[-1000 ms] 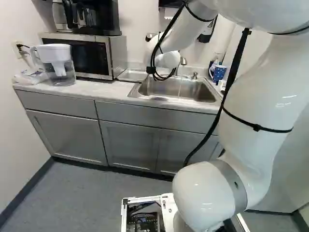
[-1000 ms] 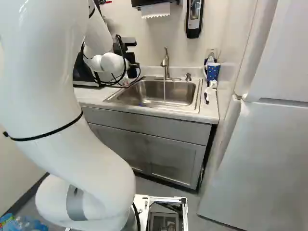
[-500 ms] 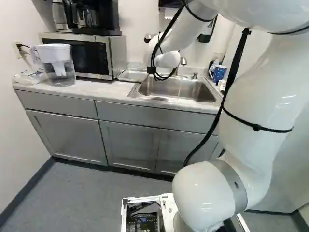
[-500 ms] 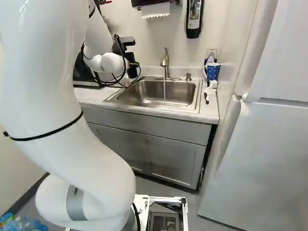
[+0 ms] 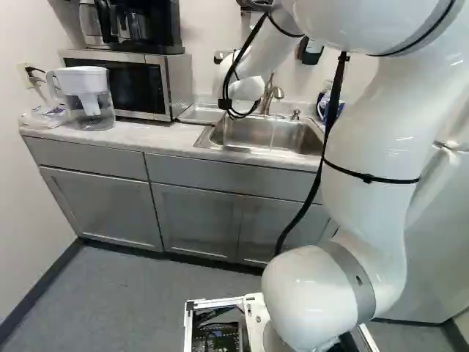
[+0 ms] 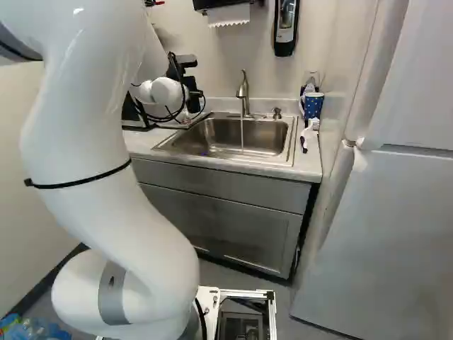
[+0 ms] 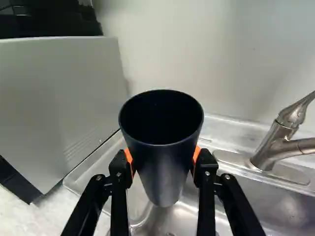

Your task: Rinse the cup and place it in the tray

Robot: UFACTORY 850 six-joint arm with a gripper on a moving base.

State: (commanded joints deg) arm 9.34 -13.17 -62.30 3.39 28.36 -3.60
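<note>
My gripper (image 6: 192, 88) clasps a black cup (image 7: 165, 169) between 2 orange pads (image 7: 197, 153) near the tray (image 7: 93, 174) as water (image 6: 242, 134) streams into the sink (image 6: 272, 133).

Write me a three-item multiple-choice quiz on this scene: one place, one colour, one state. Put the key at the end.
1. Where is the tapered black cup?
A. On top of the microwave
B. Between the two black fingers
C. On the floor

2. What colour are the fingers' pads?
A. Green
B. White
C. Orange

3. What is the curved silver metal faucet doing?
A. Running water
B. Standing shut off
C. Lying detached in the sink

Key:
1. B: the wrist view shows a finger on each side of it.
2. C: orange shows beside the cup on both sides.
3. A: a thin stream falls from its spout in the right base view.
</note>
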